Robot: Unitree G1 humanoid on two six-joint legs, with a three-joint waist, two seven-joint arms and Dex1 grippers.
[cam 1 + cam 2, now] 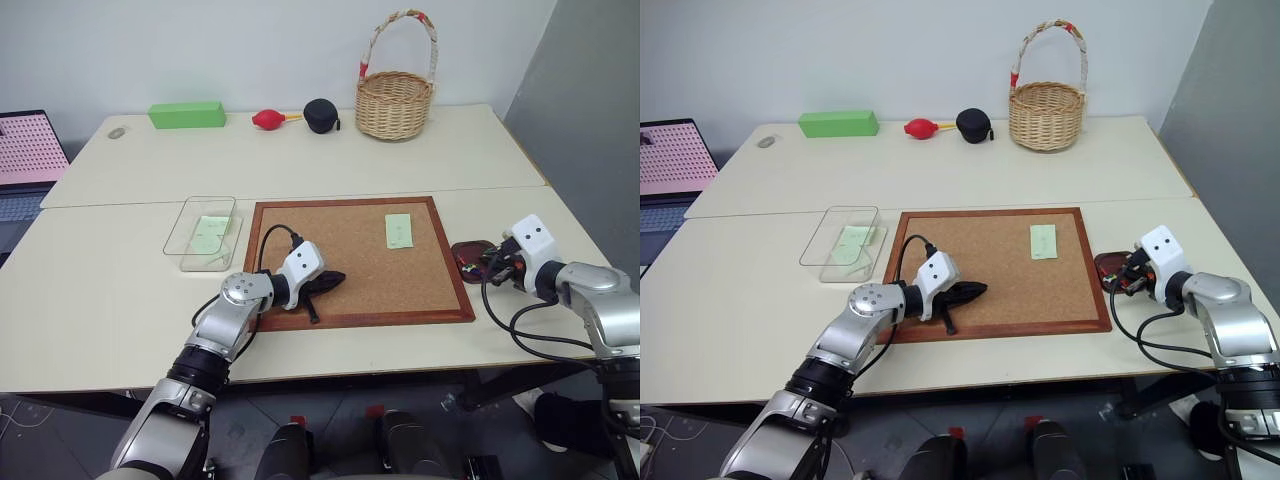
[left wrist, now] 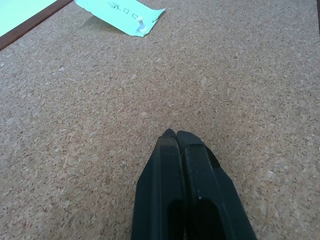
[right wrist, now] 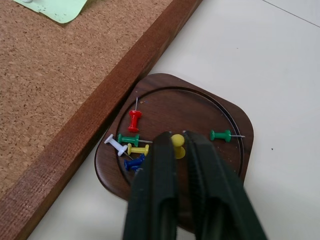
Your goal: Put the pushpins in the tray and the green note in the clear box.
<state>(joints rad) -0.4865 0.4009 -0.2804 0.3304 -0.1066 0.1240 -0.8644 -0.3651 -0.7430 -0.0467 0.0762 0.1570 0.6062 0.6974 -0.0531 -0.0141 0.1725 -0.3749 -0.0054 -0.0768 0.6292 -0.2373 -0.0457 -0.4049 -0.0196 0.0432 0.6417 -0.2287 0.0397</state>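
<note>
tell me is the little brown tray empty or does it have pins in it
Not empty. The tray holds several pushpins: red, green, white, yellow and blue ones lie inside its rim.

- My left gripper rests on the cork board, its black fingers pressed together, pointing toward the board's middle.
- My right gripper hovers over the tray, which sits just beside the board's right frame edge; small coloured pushpins show in it.
- A green note lies on the board's upper right part.
- The clear box, left of the board, holds another pale green slip.
</note>
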